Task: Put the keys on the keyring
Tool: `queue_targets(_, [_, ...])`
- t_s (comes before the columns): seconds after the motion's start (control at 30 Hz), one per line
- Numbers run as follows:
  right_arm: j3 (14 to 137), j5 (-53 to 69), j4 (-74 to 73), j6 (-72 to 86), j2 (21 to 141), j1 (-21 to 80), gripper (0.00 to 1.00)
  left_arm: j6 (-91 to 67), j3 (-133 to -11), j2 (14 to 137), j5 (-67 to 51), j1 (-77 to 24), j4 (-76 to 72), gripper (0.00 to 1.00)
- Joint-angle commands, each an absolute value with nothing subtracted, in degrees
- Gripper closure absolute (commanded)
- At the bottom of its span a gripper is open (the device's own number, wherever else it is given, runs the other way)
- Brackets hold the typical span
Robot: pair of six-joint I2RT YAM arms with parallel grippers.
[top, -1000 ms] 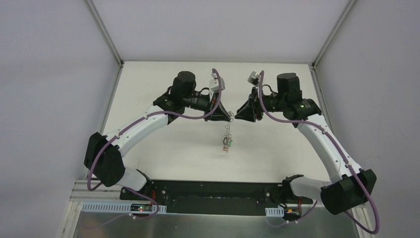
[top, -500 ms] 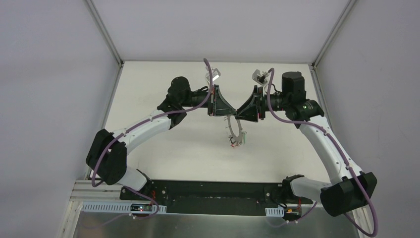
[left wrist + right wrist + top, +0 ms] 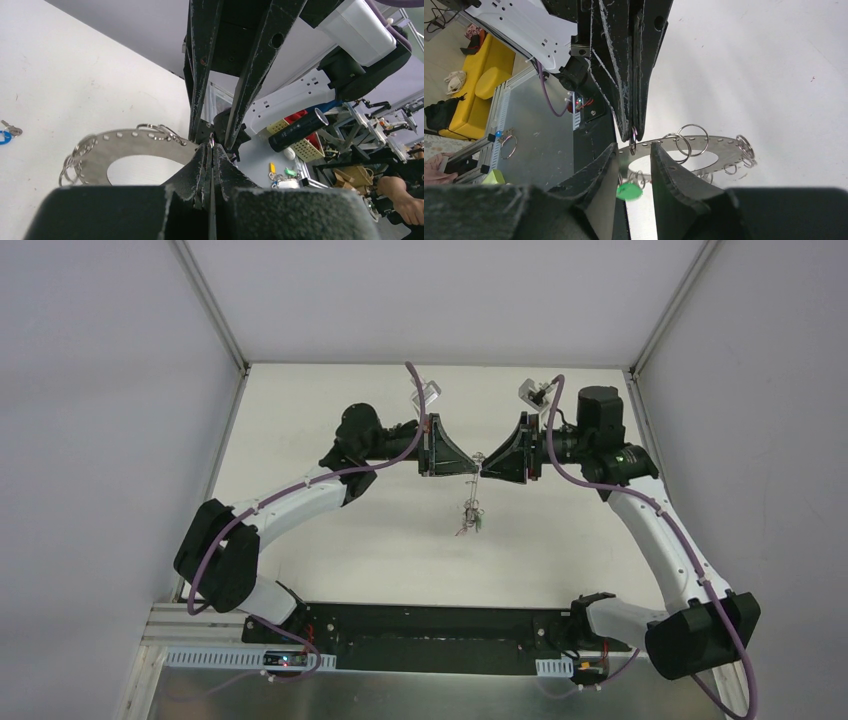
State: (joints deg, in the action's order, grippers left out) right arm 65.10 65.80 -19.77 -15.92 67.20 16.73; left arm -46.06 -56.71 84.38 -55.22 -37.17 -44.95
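white table (image 3: 380,540), grey walls (image 3: 100,390), yellow sofa (image 3: 484,82)

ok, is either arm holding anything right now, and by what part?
Left fingers pinch the keyring by a small loop on its rim; the disc hangs below. Right fingers stand apart, clamping nothing visible.

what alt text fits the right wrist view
The shut left hand reaches down and pinches a small loop on the rim of the grey keyring. The fingers of the right hand stand apart either side of that spot, a green tag below.
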Motion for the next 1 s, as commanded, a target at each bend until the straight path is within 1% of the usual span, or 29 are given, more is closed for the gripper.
queue_targets(0.0, [64.8, 69.0, -17.0, -14.7, 65.2, 16.0, 0.69, -46.4, -56.9, 83.7, -56.1, -37.6, -51.7, 1.0])
queue_targets(0.07, [64.4, 69.0, -16.7, -14.7, 65.1, 15.9, 0.73, -46.3, -56.9, 83.8, -56.0, -37.6, -51.6, 1.0])
queue_targets(0.23, [63.8, 69.4, -16.4, -14.5, 65.0, 16.0, 0.76, -46.5, -57.4, 84.3, -55.5, -37.6, -51.2, 1.0])
queue_targets(0.37, [63.4, 69.1, -16.0, -14.3, 64.9, 16.0, 0.81, -46.9, -57.7, 84.7, -55.2, -37.6, -51.1, 1.0])
queue_targets(0.83, [62.6, 67.8, -13.5, -12.2, 65.9, 17.1, 0.86, -47.7, -58.1, 85.5, -54.6, -37.6, -51.6, 1.0])
queue_targets(0.97, [62.5, 67.2, -13.4, -12.2, 65.9, 17.3, 0.89, -48.9, -58.1, 85.9, -54.2, -37.6, -52.9, 1.0])
